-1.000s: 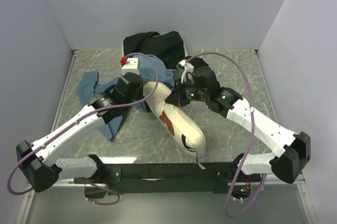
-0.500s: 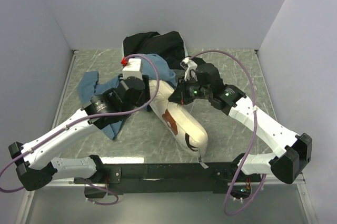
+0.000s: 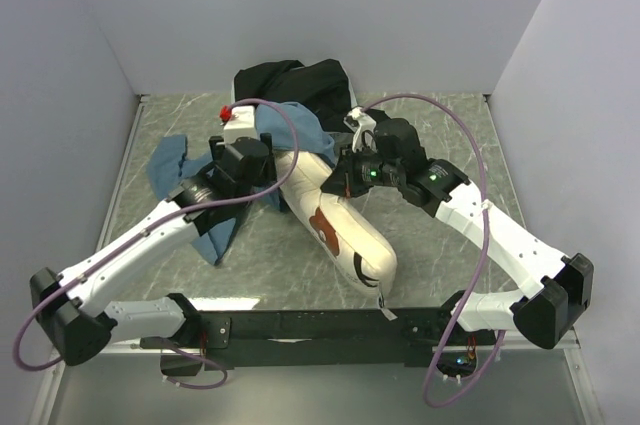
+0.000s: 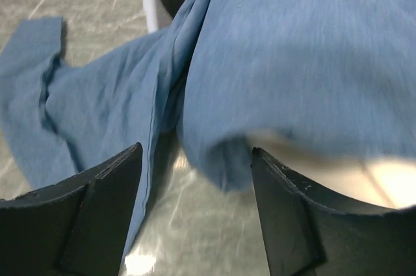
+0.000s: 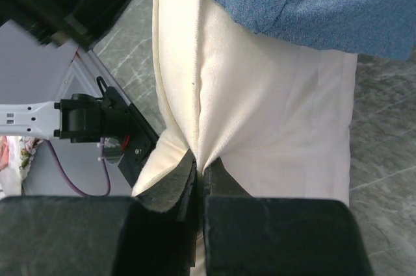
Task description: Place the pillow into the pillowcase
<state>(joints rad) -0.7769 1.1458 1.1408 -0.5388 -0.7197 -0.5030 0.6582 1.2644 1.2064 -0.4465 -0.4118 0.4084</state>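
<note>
Pillow (image 5: 260, 113) pinched in my right hand (image 5: 200, 164); left hand (image 4: 195, 154) wide, empty, over pillowcase (image 4: 292, 62) hem. I'd grab hem low, tug over pillow while right braces.

**Marbled desk boxed in by pale walls**

The desk (image 3: 430, 255) has a grey-green marbled top. Plain pale panels stand along three edges: a back wall (image 3: 320, 15), a left wall (image 3: 60, 95) and a right wall (image 3: 575, 65). A black rail (image 3: 300, 326) runs along the near edge. The light is soft and even.
</note>
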